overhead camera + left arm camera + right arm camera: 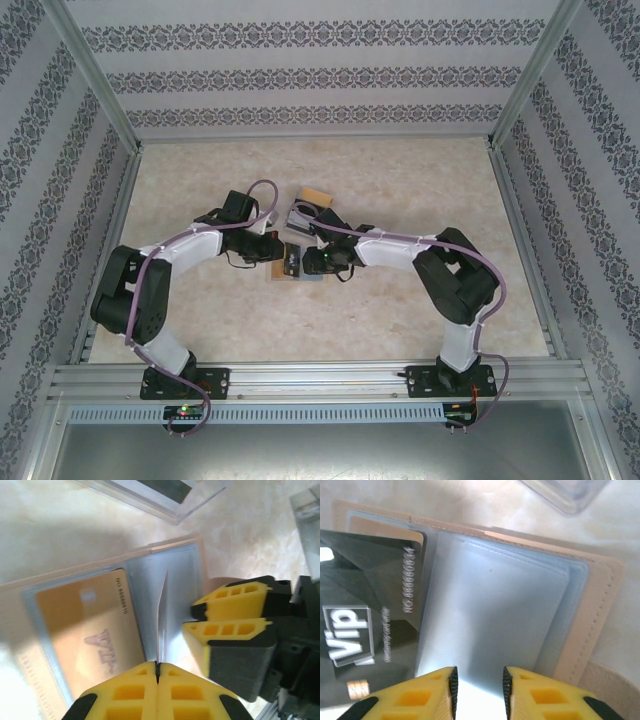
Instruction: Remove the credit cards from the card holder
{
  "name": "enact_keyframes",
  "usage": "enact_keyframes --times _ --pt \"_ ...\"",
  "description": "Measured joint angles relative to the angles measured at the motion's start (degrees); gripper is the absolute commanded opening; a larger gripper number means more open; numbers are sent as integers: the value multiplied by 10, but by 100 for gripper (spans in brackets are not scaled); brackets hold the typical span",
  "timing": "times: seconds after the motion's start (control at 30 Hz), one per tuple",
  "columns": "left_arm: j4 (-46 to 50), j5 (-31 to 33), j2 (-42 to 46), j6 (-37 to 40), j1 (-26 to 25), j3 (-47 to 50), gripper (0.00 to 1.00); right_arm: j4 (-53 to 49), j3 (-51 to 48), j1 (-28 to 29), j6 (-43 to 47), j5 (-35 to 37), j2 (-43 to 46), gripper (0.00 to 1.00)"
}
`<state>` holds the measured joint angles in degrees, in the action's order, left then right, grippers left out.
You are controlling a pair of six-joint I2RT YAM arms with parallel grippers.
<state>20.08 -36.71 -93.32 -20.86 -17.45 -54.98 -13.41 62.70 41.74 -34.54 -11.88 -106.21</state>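
So the clear plastic box (150,497) is sitting on the pale marbled table (400,170), poking in at the top edge of both wrist views, apart from the grippers. What's really crowding things is the two arms themselves, meeting nose to nose mid-frame in the top view and covering most of the card holder (600,600) there. Counting: one holder, lying open, with a tan stitched edge and grey-blue sleeves. Two cards are showing at the left of the right wrist view, a dark card (365,595) with a tan card (382,526) peeking out behind it. One gold card (85,625) is sitting in a sleeve at the lower left of the left wrist view; can't tell if it's that same tan one. The left gripper (157,667) is pinching tight on the dark card, holding it up on edge just right of the gold card. The right gripper (479,680) is hovering at bottom centre over a blue sleeve, jaws parted and gripping nothing, with the dark card just to its left.
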Motion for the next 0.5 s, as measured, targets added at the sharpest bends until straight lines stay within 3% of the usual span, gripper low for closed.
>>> enact_keyframes --times 0.2,0.5 --pt "29 27 28 12 18 0 0 47 -38 -12 -13 -20 54 60" --pt "53 43 141 -10 18 -29 0 146 -50 -64 -33 -116 96 72"
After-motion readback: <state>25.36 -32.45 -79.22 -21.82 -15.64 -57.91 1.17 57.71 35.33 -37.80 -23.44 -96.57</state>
